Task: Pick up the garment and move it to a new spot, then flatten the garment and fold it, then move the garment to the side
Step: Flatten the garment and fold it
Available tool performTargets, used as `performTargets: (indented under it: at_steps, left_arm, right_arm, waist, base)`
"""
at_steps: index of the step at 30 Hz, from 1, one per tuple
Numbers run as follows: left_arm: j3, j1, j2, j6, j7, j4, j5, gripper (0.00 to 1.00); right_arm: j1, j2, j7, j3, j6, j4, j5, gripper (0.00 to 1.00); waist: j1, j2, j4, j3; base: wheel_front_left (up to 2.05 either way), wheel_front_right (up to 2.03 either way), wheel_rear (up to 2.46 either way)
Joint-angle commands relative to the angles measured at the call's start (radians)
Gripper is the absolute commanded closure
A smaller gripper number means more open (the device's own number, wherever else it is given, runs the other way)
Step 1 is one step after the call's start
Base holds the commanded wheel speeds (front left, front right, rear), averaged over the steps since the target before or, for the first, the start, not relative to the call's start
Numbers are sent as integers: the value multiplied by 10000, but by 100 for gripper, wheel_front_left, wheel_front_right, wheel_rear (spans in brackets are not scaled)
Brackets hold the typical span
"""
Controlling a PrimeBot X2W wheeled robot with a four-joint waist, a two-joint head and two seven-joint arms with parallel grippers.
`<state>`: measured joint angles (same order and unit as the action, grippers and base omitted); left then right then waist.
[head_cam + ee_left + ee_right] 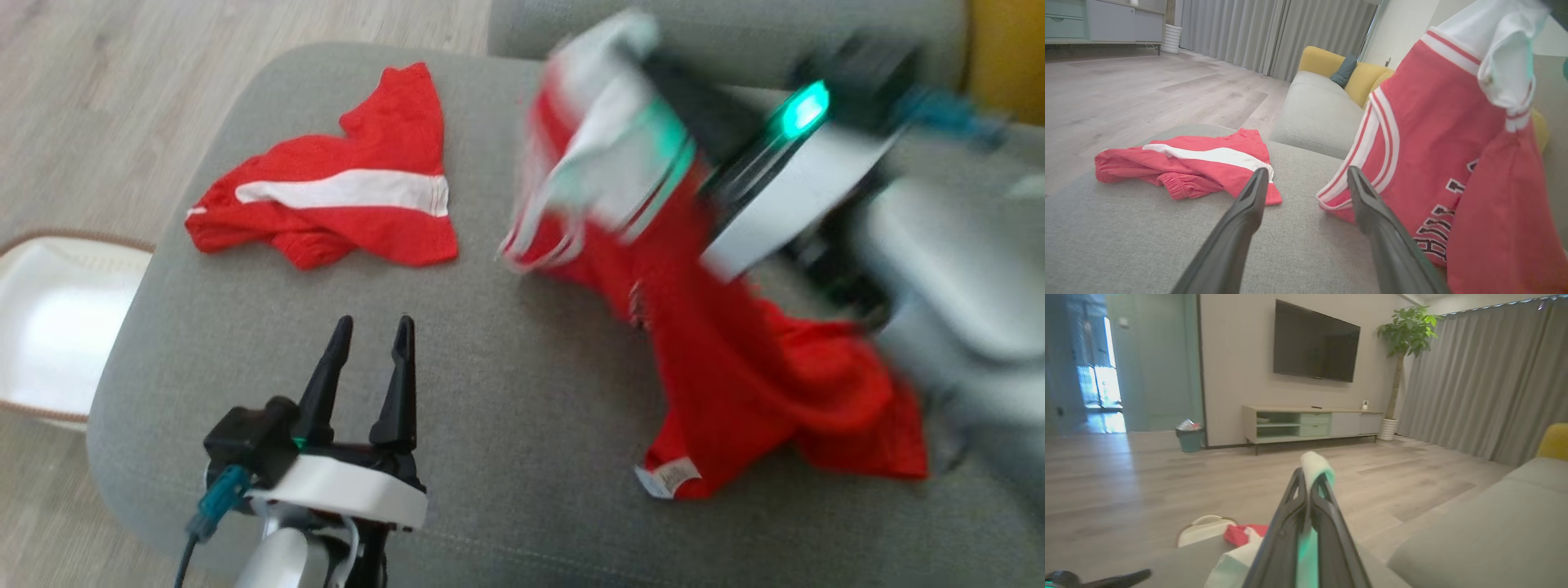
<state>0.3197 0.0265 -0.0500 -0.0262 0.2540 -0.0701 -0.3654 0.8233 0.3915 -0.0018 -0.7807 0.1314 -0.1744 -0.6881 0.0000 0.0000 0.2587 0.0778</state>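
The garment, a red jersey (735, 359) with white trim and dark lettering, hangs lifted at its upper end while its lower part lies bunched on the grey ottoman (522, 343). My right gripper (653, 73), blurred by motion, is shut on the jersey's white edge; in the right wrist view the fingers (1308, 473) pinch a fold of that white cloth (1314, 463). In the left wrist view the jersey (1437, 134) hangs at the right. My left gripper (374, 331) stands open over the ottoman's front, holding nothing, its fingers (1306, 173) wide apart.
Red shorts (343, 204) with a white stripe lie crumpled at the ottoman's far left (1196, 159). A white basket (57, 327) sits on the wood floor to the left. A grey sofa (1318, 110) with a yellow back stands beyond.
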Motion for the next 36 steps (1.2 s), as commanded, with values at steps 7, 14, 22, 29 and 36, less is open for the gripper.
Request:
performTargets:
  at_steps: [7,14,22,29,36]
  left_arm:
    - [239,956,-3,52,78,306,-214,0]
    - [581,1229,-3,-75,78,319,-426,0]
    - [577,1327,-3,-211,78,343,-502,0]
    - [359,1375,-3,-228,78,287,-433,0]
    - [7,1248,-3,-151,78,285,-211,0]
  right_arm:
    - [2742,1451,-120,-571,-7,-2316,680,100]
    - [4603,1312,-613,-1437,-7,-5614,1590,0]
    - [5118,476,-1251,-1711,-7,-7509,1457,0]
    - [4814,126,-2020,-1913,-7,-8044,937,0]
    - [3846,-154,-2562,-1301,-7,-7629,508,0]
  waist:
    - [0,0,725,947]
    - [0,0,1158,1485]
    - [0,0,1101,1608]
    - [0,0,644,1318]
    - [0,0,5,720]
  base:
    - [0,0,0]
    - [0,0,0]
    - [0,0,0]
    - [0,0,0]
    - [0,0,0]
